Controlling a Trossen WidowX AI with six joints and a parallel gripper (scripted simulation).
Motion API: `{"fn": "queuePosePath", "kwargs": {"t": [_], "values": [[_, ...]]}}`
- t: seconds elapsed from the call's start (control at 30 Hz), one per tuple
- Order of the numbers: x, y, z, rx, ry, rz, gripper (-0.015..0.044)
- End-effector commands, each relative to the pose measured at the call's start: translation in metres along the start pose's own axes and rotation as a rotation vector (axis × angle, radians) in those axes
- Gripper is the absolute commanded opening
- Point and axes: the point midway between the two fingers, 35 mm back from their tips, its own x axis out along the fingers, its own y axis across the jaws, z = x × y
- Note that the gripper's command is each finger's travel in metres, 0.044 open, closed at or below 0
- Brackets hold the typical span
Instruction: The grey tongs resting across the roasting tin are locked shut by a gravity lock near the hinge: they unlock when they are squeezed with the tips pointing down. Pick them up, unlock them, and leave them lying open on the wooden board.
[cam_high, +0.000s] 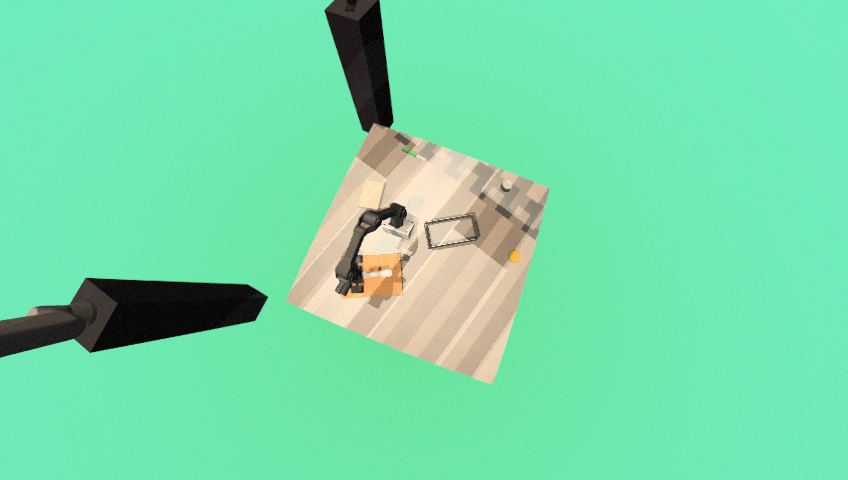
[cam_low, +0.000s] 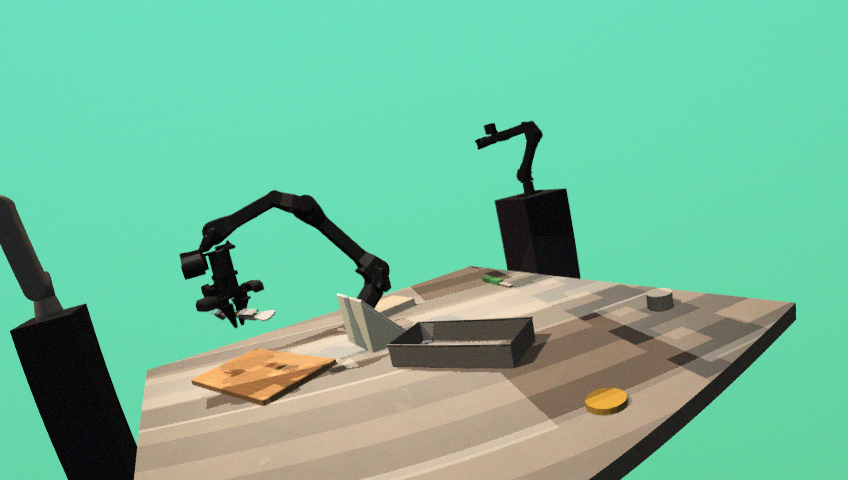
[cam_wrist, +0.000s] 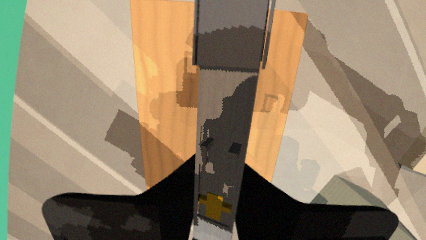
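Note:
My gripper (cam_high: 358, 275) (cam_low: 238, 322) (cam_wrist: 215, 157) is shut on the grey tongs (cam_high: 385, 273) (cam_low: 263, 314) (cam_wrist: 220, 107) and holds them in the air above the wooden board (cam_high: 389, 289) (cam_low: 297, 375) (cam_wrist: 162, 30). The tongs lie about level in the exterior view, with a pale rounded end sticking out to the right. In the wrist view they run lengthwise between the two black fingers, with a small gold part (cam_wrist: 215, 206) near the bottom. The fingers and the arm hide part of the tongs. Whether the lock is on cannot be told.
The dark roasting tin (cam_high: 452, 244) (cam_low: 450, 356) stands right of the board. A pale wedge-shaped block (cam_high: 399, 228) (cam_low: 360, 327) stands between them near the arm's base. A beige block (cam_high: 371, 193) (cam_low: 397, 304), yellow disc (cam_high: 514, 256) (cam_low: 605, 399), grey cylinder (cam_high: 506, 184) (cam_low: 659, 300) and green-handled item (cam_high: 408, 151) (cam_low: 493, 280) lie farther off.

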Motion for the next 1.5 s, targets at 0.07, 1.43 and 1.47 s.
{"fn": "queuePosePath", "kwargs": {"t": [0.07, 1.43, 1.47], "values": [[0.007, 0.001, 0.001, -0.004, -0.005, 0.007, -0.0150], [0.075, 0.001, 0.002, -0.003, -0.006, 0.005, -0.0150], [0.076, 0.001, 0.002, -0.003, -0.006, 0.004, -0.0150]]}}
